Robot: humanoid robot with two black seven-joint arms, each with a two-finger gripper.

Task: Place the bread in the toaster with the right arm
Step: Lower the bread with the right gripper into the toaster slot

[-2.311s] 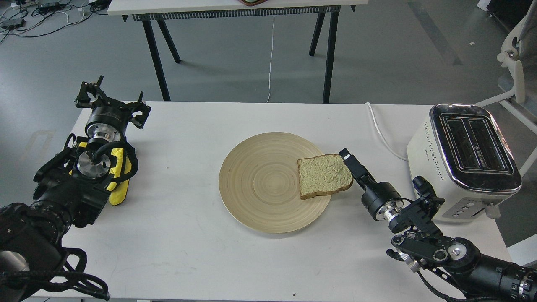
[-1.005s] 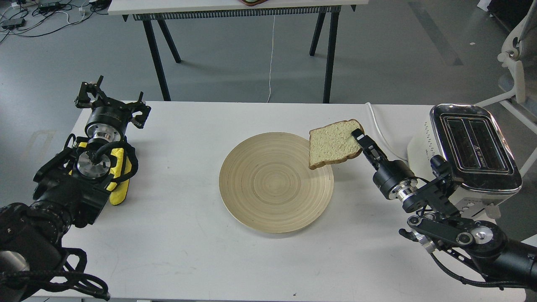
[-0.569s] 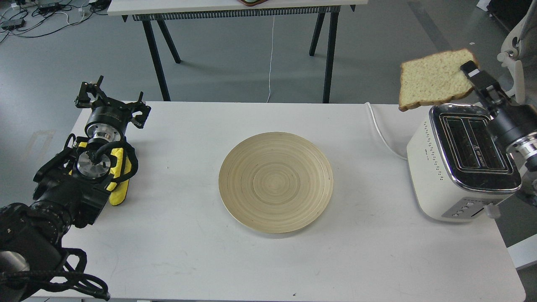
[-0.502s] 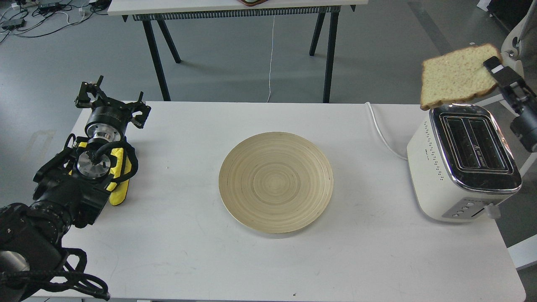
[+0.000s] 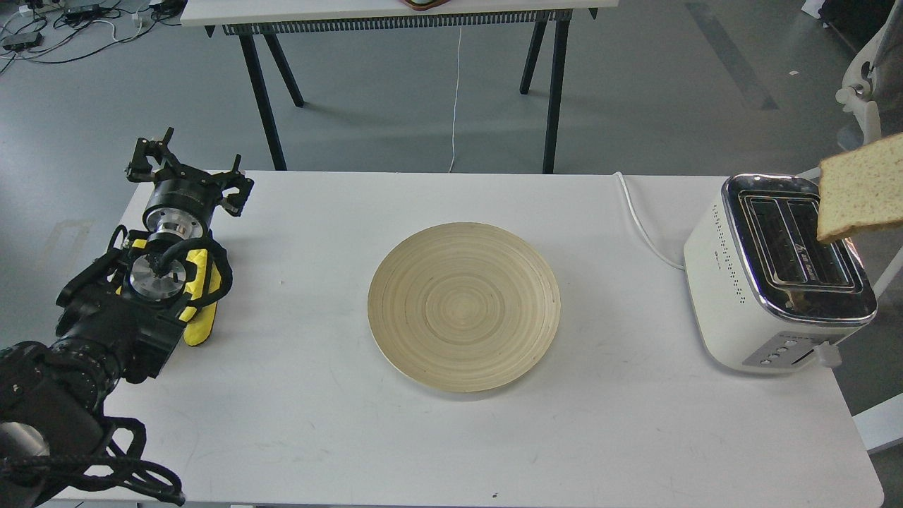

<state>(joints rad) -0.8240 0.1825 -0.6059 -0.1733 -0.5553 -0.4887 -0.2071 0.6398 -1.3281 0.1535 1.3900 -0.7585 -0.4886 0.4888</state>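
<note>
Bread [image 5: 862,195] up in the air over the toaster's [image 5: 776,271] right slot, tilted, its right part cut off by the frame edge. Right hand out of frame, so grip unseen. Round plate [image 5: 464,305] left of the toaster, bare, on the white table [image 5: 317,423]. Left hand [image 5: 185,180] far left of the toaster, near the table's edge, seen end-on; fingers wide apart.

White table [image 5: 317,437], round wooden plate [image 5: 463,305] at centre, toaster [image 5: 748,296] at right end, white cable [image 5: 638,220] behind
</note>
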